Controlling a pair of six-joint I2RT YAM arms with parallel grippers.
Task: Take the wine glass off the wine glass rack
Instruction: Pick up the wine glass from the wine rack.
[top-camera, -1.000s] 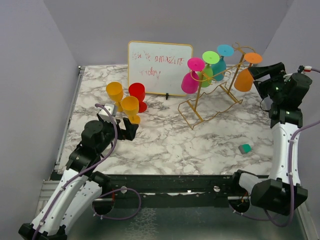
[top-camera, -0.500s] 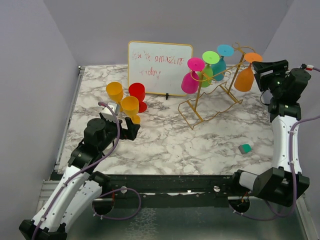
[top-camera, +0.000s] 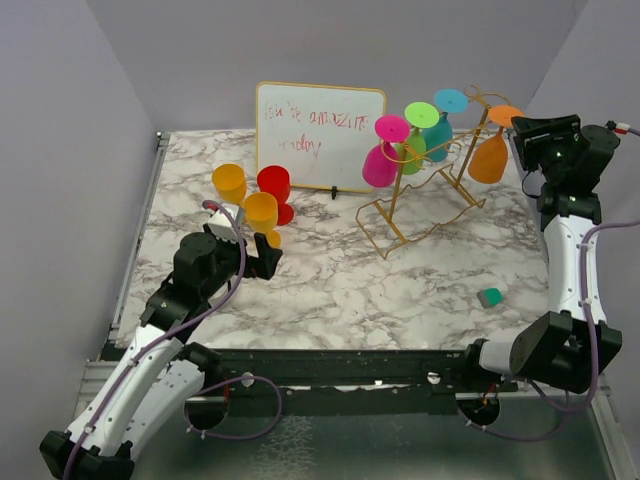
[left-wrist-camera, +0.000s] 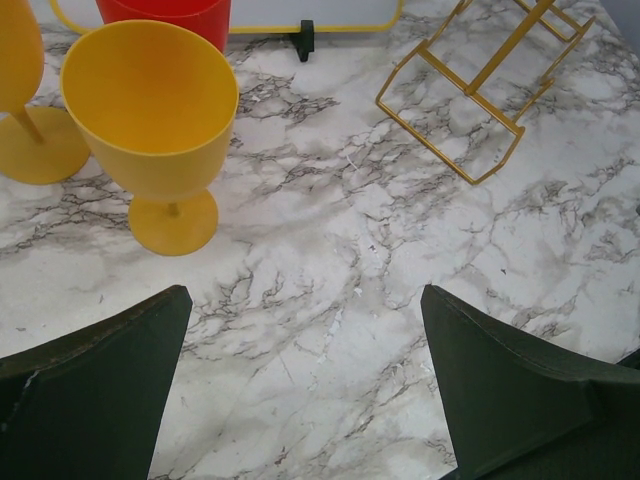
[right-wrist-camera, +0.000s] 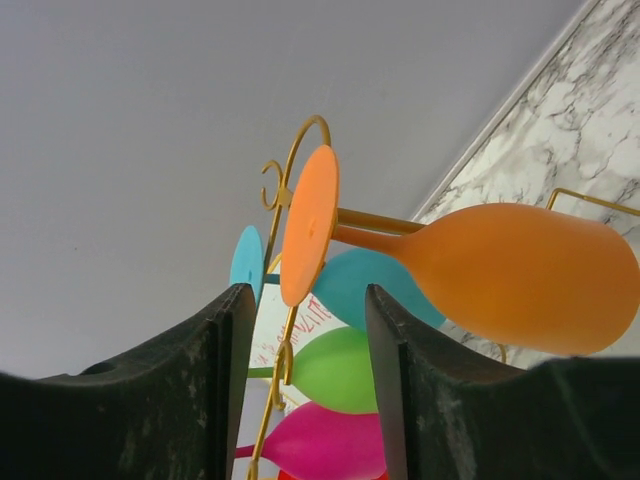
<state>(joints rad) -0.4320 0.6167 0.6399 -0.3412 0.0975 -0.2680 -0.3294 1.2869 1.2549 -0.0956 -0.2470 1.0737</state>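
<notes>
1. Top external: the orange wine glass (top-camera: 487, 160) hangs at the right end of the wine glass rack (top-camera: 390, 215). The right gripper (top-camera: 522, 132) is just beside its foot. Grip the stem and slide it along the rail without tipping the rack.
2. Left wrist: the left gripper (left-wrist-camera: 305, 300) is spread wide and empty, near a yellow goblet (left-wrist-camera: 150, 110).
3. Right wrist: the right gripper (right-wrist-camera: 307, 300) is partly spread, pinching nothing. The glass foot is directly ahead.

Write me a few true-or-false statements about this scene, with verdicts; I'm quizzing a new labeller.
1. Four glasses hang on the wine glass rack. True.
2. The right tool has lifted the orange glass clear. False: it hangs on the rack, its foot inside the open tool.
3. The left tool grips a yellow glass. False: it is open over the table, the glass standing ahead.
4. A red glass stands on the table. True.
</notes>
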